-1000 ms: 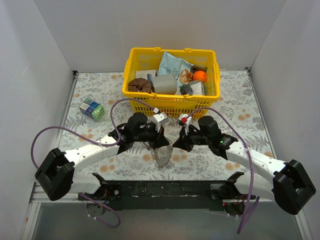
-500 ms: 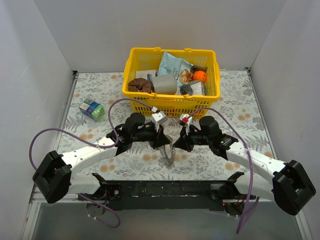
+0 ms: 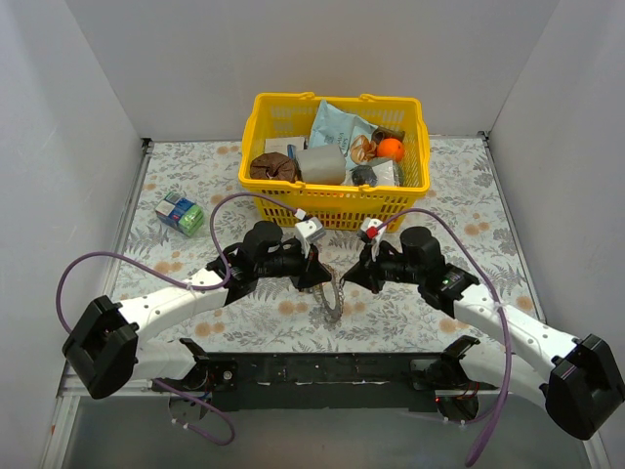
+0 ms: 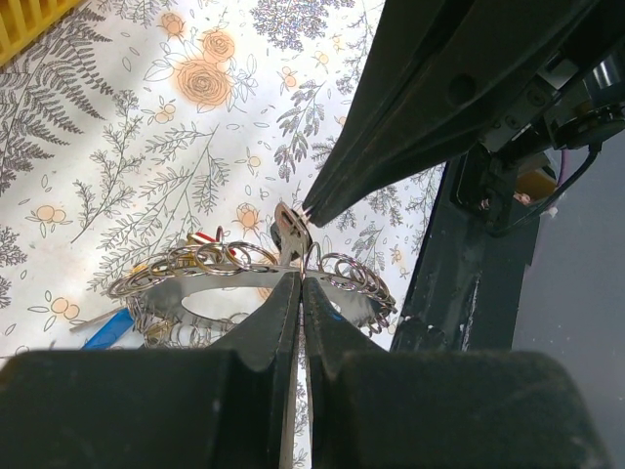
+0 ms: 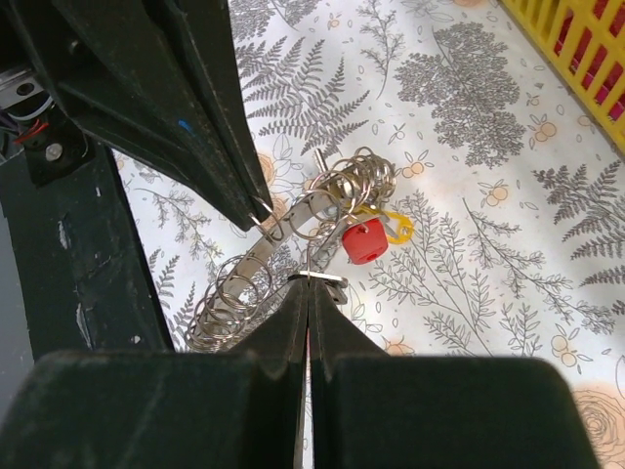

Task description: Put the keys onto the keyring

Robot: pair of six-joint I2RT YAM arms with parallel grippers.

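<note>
The keyring [image 3: 332,298] is a flat silvery ring fringed with small wire loops, held just above the floral table between both grippers. My left gripper [image 3: 317,276] is shut on its rim; the left wrist view shows the jaws closed on the flat band [image 4: 234,285]. My right gripper [image 3: 348,277] is shut on a small silvery key [image 4: 292,231] right at the ring; that key shows edge-on in the right wrist view [image 5: 322,279]. A red key head [image 5: 364,241] and a yellow one [image 5: 396,231] hang by the keyring [image 5: 293,220]. A blue key [image 4: 105,332] lies under it.
A yellow basket [image 3: 332,202] full of groceries stands just behind the grippers. A small blue-green box [image 3: 181,213] lies at the left. The black mounting rail [image 3: 322,366] runs along the near table edge, close below the keyring.
The left gripper has risen slightly and turned the keyring from face-on to nearly edge-on. The right gripper has stayed closed at the ring while its arm shifted right.
</note>
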